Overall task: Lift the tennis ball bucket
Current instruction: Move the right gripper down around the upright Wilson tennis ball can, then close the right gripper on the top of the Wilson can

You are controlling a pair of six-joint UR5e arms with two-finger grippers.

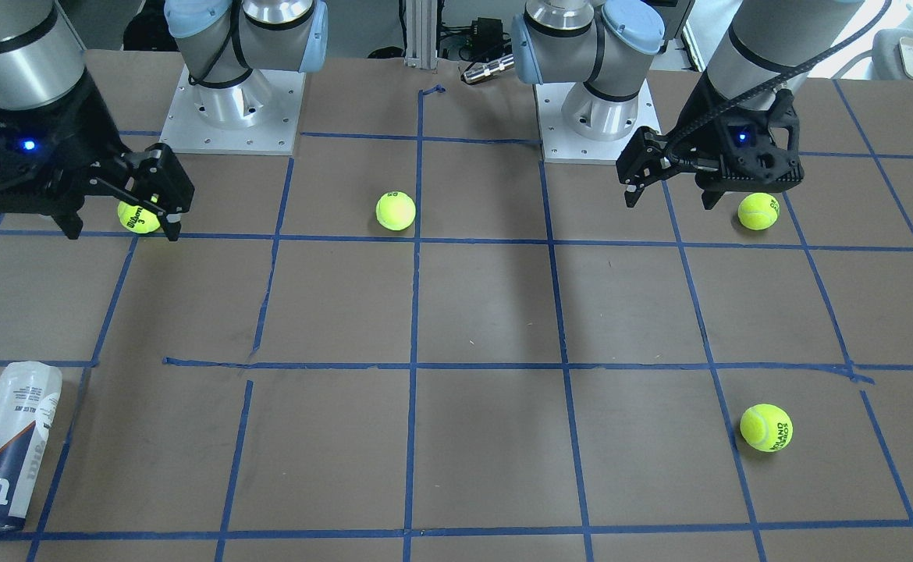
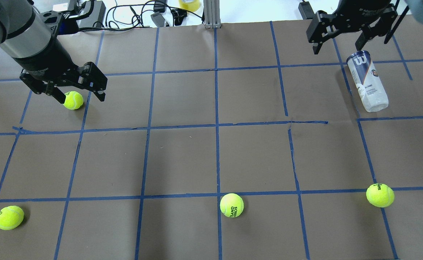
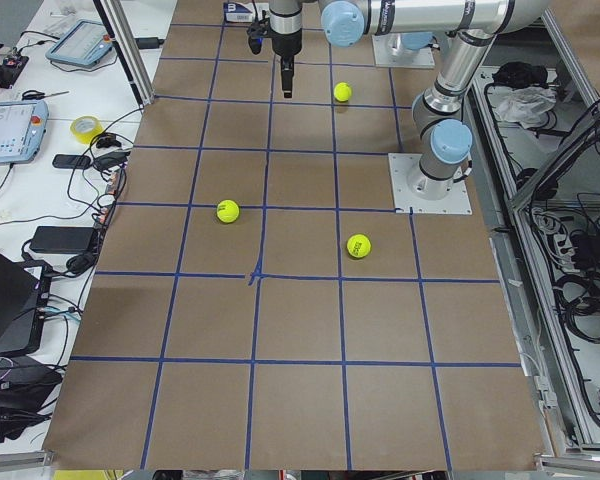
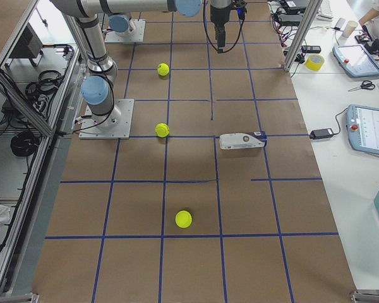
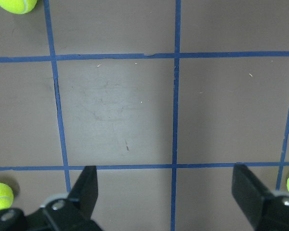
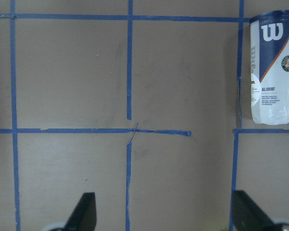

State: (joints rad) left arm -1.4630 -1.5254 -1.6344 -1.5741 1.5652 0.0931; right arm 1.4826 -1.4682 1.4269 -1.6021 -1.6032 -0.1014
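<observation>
Right claw (image 6: 164, 202) spread, empty | left claw (image 5: 166, 178) likewise | right wrist view caught tennis ball bucket (image 6: 271, 65) flat, bare bench (image 6: 72, 72) around; left caught tennis balls (image 5: 0, 197).

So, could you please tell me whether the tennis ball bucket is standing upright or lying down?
Lying down: the tennis ball bucket rests lengthwise on the table, its whole side label showing from above.

glossy plastic tennis ball bucket (image 2: 367, 81)
</observation>
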